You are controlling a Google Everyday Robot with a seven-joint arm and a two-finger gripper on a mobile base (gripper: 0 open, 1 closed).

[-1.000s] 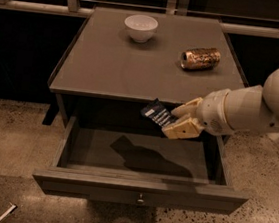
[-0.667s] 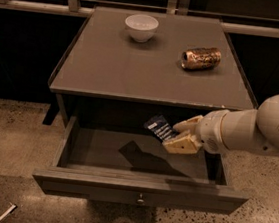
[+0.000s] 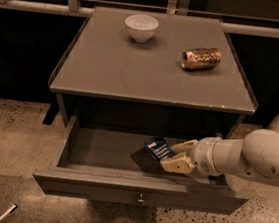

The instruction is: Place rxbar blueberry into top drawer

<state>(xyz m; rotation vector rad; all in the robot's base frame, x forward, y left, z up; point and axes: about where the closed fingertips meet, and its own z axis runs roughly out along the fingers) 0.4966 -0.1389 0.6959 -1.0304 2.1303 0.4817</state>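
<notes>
The top drawer stands pulled open below the table top, its front panel with a small round knob facing me. My gripper reaches in from the right, low inside the drawer's right half. It is shut on the rxbar blueberry, a dark navy bar with white lettering, held tilted just above the drawer floor. Its shadow lies on the floor right below it.
On the table top stand a white bowl at the back and a gold-brown can lying on its side at the right. A railing runs behind the table. Speckled floor surrounds it.
My gripper has moved down and a little forward with the bar, from level with the table's front edge to deep inside the open drawer. The bar stays gripped.
</notes>
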